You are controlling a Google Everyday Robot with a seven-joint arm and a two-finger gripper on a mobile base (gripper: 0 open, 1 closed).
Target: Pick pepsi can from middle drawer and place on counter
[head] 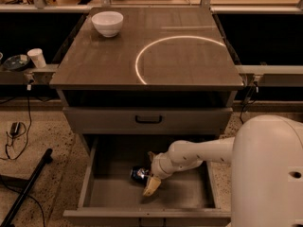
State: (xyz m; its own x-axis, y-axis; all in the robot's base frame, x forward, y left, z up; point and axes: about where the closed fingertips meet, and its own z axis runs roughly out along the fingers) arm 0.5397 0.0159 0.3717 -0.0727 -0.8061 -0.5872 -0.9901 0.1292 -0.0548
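The pepsi can (138,174) lies on its side on the floor of the open middle drawer (189,200), left of centre. My gripper (147,173) is down inside the drawer, right beside the can on its right. The fingers stand apart, one pale fingertip (151,187) in front of the can and the other behind it. I cannot see whether they touch the can. The counter (189,65) is the glossy top of the cabinet above, with a bright curved light reflection on it.
A white bowl (107,22) stands at the counter's back left. The shut drawer front with a black handle (148,120) is directly above the open drawer. A white cup (36,57) sits on a ledge at left. A black pole (26,188) and cables lie on the floor at left.
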